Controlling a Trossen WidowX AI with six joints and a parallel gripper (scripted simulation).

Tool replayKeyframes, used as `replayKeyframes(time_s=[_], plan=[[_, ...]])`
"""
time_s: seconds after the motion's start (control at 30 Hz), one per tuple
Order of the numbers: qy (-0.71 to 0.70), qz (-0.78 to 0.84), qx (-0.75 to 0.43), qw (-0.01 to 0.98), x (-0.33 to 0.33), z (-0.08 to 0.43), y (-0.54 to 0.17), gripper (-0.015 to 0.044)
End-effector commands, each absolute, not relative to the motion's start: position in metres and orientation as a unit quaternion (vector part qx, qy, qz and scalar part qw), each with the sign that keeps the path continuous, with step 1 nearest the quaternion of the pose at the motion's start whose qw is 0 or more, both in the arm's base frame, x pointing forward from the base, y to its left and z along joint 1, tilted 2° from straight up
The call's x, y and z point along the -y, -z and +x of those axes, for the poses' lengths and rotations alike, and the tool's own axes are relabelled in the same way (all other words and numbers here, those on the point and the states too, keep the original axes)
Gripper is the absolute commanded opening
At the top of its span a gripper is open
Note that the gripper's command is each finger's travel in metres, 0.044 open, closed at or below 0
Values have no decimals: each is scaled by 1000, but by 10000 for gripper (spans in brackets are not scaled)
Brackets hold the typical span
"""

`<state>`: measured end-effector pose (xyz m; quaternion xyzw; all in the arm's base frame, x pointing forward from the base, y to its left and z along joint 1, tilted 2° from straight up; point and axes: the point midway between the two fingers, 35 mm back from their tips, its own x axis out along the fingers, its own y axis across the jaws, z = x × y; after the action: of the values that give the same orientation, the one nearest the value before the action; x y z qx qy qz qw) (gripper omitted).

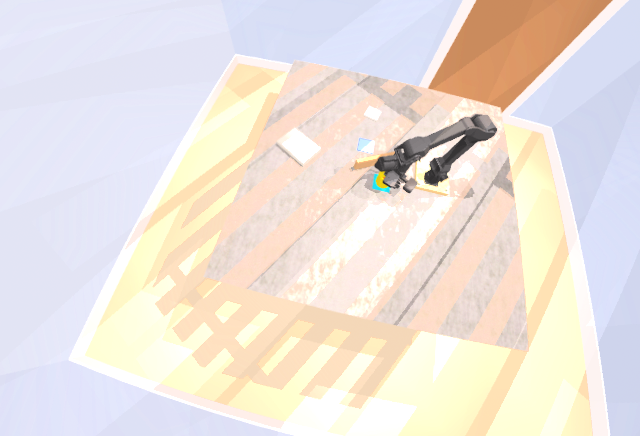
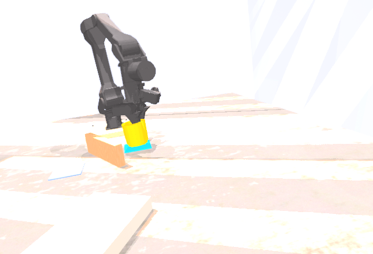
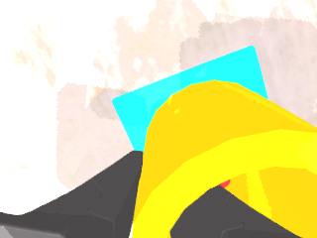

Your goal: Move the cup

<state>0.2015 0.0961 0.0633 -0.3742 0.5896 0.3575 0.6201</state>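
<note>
The yellow cup (image 1: 381,179) (image 2: 135,134) (image 3: 198,114) is over the cyan pad (image 1: 377,187) (image 2: 129,149) (image 3: 131,111), leaning slightly in the exterior view. Its bottom is at or just above the pad; I cannot tell whether they touch. My gripper (image 2: 138,121) (image 3: 155,163) is shut on the cup's wall at the rim, one finger outside and one inside. A bit of a red marble (image 3: 225,183) shows inside the cup; other marbles are hidden. A pale blue pad (image 1: 365,145) (image 2: 67,171) lies flat on the other side of the wooden wall.
The low wooden wall (image 1: 364,162) (image 2: 105,151) stands close beside the cyan pad, between the two pads. A thick white slab (image 1: 298,146) (image 2: 90,218) lies farther off, past the blue pad. A small white square (image 1: 372,113) lies behind the blue pad in the top view.
</note>
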Motion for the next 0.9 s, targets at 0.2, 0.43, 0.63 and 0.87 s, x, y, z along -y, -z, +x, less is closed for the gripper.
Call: replayKeyframes(time_s=[0.2, 0.43, 0.63, 0.87], plan=[[-357, -374, -589, 620, -96, 202, -64, 0], [-357, -374, -589, 620, -96, 202, -64, 79], [-357, -374, -589, 620, -96, 202, -64, 146], [-357, -374, -590, 620, -96, 202, -66, 146]])
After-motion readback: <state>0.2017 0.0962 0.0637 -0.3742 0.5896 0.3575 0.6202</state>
